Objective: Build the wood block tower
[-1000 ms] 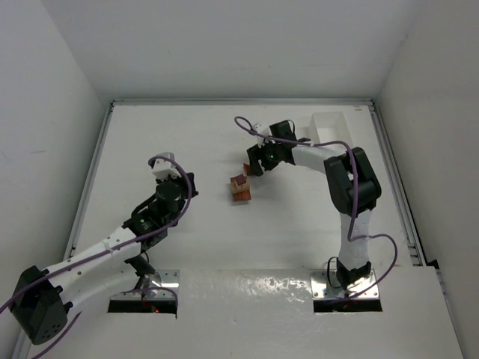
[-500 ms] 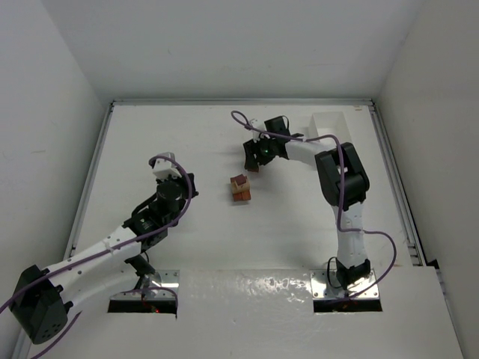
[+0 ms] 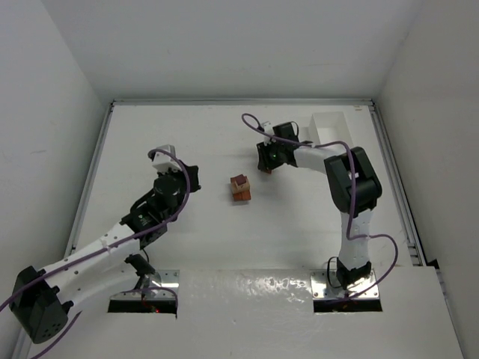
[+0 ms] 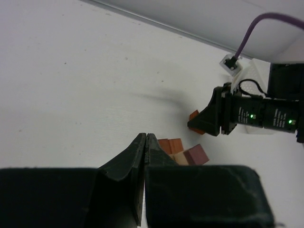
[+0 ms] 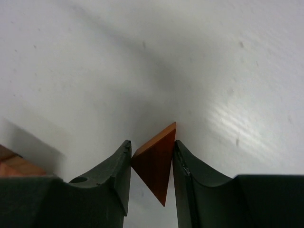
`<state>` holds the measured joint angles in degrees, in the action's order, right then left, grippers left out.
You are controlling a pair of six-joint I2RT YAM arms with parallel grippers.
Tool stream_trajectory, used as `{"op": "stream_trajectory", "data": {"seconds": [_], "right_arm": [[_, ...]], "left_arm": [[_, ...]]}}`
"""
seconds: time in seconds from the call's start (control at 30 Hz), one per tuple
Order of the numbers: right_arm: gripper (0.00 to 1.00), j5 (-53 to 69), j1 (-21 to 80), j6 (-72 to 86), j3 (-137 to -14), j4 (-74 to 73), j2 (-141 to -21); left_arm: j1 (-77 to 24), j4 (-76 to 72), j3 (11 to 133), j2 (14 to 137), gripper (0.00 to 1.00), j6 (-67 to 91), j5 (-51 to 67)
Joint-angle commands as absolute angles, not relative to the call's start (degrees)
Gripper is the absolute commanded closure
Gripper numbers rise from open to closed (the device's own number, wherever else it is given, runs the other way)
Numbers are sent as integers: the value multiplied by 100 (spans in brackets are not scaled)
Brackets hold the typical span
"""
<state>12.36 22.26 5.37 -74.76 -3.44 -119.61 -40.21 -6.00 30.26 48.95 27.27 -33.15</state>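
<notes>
Top view: my left gripper (image 3: pixel 191 178) is left of centre. The block tower (image 3: pixel 240 187) stands mid-frame, with my right gripper (image 3: pixel 263 163) just to its upper right.
Left wrist view: my left jaws are pressed together, holding nothing, and the tower shows at lower centre.
Right wrist view: my right jaws clamp a tilted reddish-brown block (image 5: pixel 154 166) at bottom centre.

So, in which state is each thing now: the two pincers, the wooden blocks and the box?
left pincer: shut, holding nothing.
right pincer: closed on the reddish-brown block.
reddish-brown block: gripped between the fingers, tilted on a corner.
stack of blocks: standing upright, few blocks high, nothing touching it.
box: open on top; its content cannot be told.
</notes>
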Motion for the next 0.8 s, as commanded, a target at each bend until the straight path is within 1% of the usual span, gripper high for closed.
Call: {"op": "stream_trajectory", "data": {"seconds": [0.0,0.07,0.1,0.13,0.17,0.2,0.23,0.27,0.3,0.33,0.37,0.43,0.47,0.57,0.63,0.67,0.77], "right_arm": [[84,1256,1943,1238,-6848,139,-11182],[84,1449,1785,1711,-6453,507,-10497],[84,1720,1741,1870,-5999,649,-10259],[84,1810,1697,2029,-5759,781,-9752],[84,1924,1688,2309,-5557,956,-9512],[84,2099,1679,2477,-5128,1080,-9275],[84,2518,1644,2705,-4898,1255,-8829],[84,2775,1652,3246,-4687,1770,-8624],[84,3352,1644,3530,-4241,2045,-8431],[84,3610,1652,4125,-4010,2370,-8055],[84,3847,1652,4461,-3573,2982,-7877],[84,4383,1661,5390,-3157,3669,-7395],[84,4464,1670,5675,-2738,3822,-7235],[83,4675,1845,5985,-2339,3439,-6848],[83,4527,2116,5916,-1908,3192,-6522],[83,4387,2214,5828,-1725,2808,-6469],[83,4123,2566,5774,-1320,2768,-6363]], "left_arm": [[-4087,-756,3383,4659,99,2777,-2919],[-4087,-773,3401,4580,97,2769,-2656],[-4087,-852,3393,4518,95,2751,-2298],[-4087,-887,3384,4483,94,2777,-2137],[-4087,-922,3366,4456,92,2803,-2005],[-4096,-966,3349,4395,87,2847,-1682],[-4096,-1071,3331,4351,84,2952,-1496],[-4096,-1151,3288,4316,80,3014,-1320],[-4104,-1247,3270,4263,73,3180,-962],[-4104,-1274,3287,4245,70,3260,-793],[-4104,-1327,3278,4202,66,3313,-373],[-4113,-1354,3226,4044,62,3375,-63],[-4122,-1327,3173,3956,62,3375,-35],[-4131,-1029,2857,3474,62,3410,-44],[-4131,-713,2603,3183,63,3480,-254],[-4140,-616,2549,2929,63,3515,-411],[-4131,-203,2487,2585,63,3498,-509]]}}
